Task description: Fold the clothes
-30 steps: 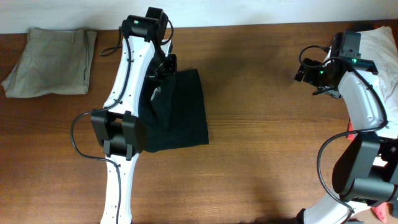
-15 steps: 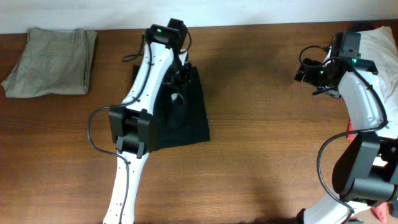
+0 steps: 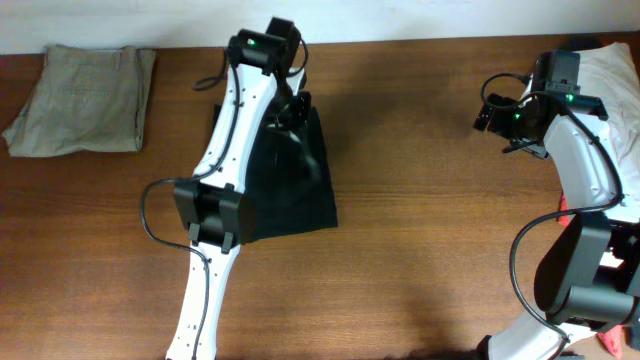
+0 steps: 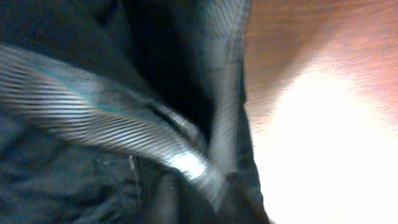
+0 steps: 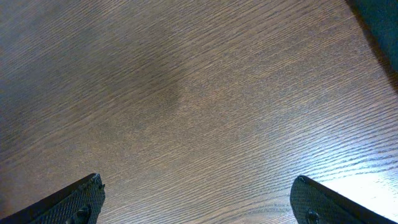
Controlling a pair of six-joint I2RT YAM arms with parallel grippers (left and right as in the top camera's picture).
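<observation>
A large black garment lies partly folded on the wooden table, left of centre. My left gripper is at its far right corner, and a fold of the cloth rises up to it. The left wrist view is blurred and filled with the black fabric, which runs into the jaws; the fingers themselves are hidden. My right gripper hangs over bare wood at the right, open and empty, with both fingertips showing in the right wrist view.
A folded khaki-beige garment lies at the far left. A white garment sits at the far right corner, and a bit of red cloth shows at the right edge behind the right arm.
My left arm has swung to the right along the far edge of the black garment, taking the lifted fold with it. The right arm has not moved.
</observation>
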